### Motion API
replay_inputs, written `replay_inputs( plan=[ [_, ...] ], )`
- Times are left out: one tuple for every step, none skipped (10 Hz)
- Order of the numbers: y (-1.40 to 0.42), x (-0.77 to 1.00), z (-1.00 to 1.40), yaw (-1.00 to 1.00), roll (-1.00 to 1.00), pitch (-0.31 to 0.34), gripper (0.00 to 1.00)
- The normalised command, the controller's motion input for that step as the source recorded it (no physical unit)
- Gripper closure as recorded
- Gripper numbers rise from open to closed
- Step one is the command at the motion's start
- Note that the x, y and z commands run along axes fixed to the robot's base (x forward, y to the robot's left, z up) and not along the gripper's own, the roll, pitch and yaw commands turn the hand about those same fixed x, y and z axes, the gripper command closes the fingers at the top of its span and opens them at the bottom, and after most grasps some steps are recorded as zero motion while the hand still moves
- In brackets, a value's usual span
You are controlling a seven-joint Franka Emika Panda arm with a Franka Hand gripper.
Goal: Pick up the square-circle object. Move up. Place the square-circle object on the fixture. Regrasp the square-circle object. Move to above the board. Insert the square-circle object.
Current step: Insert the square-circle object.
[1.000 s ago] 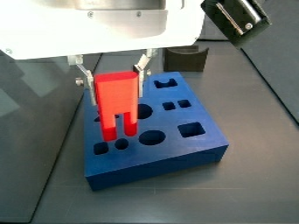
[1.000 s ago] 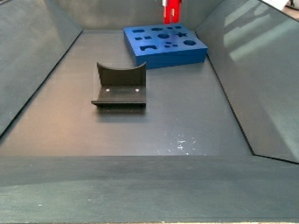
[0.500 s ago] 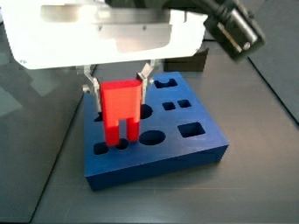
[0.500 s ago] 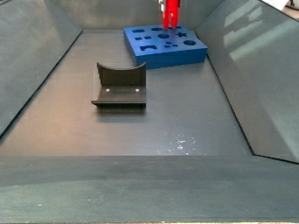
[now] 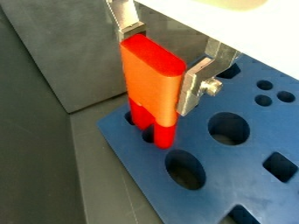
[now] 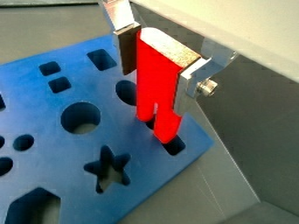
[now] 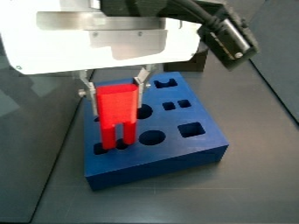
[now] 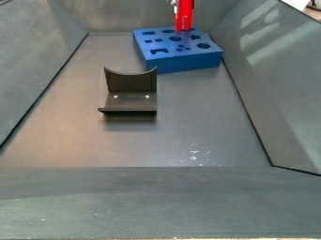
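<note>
The red-orange square-circle object [image 7: 117,112] hangs upright with its slotted end down, and my gripper [image 7: 114,86] is shut on its upper part. Its two legs reach toward the holes near the left front corner of the blue board [image 7: 187,150], the tips just above them. Both wrist views show the silver fingers [image 5: 194,80] [image 6: 195,79] clamped on the object [image 5: 152,79] [image 6: 156,83] above the board [image 5: 239,171] [image 6: 47,109]. From the far side view the object [image 8: 183,13] stands over the board [image 8: 191,58] at the back. The dark fixture [image 8: 128,92] sits apart, with nothing on it.
Grey walls enclose the dark floor [image 8: 163,141]. The board lies against the back right corner. A black camera [image 7: 229,35] on the arm juts out above the board's far side.
The gripper has come down with the square-circle object; its legs have dropped from above the board to just above the holes.
</note>
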Motion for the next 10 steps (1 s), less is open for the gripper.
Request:
replay_inputs(
  plan=[
    [-0.02,-0.22,0.0,0.09,0.07,-0.066,1.0],
    [-0.1,-0.11,0.0,0.02,0.07,-0.044,1.0],
    [-0.1,0.11,-0.04,0.0,0.06,0.0,1.0],
    [-0.09,0.16,-0.03,-0.06,0.07,0.006,1.0],
    [-0.03,0.09,0.0,-0.04,0.04,0.0,1.0],
    [0.0,0.0,0.0,0.0,0.0,-0.006,1.0],
    [0.0,0.0,-0.06,0.0,0.01,-0.023,1.0],
    [-0.06,-0.04,-0.19,0.04,0.03,-0.047,1.0],
    [-0.19,0.0,-0.28,0.0,0.09,-0.063,1.0],
    [-0.12,0.0,-0.21,0.0,0.05,-0.067,1.0]
  ],
)
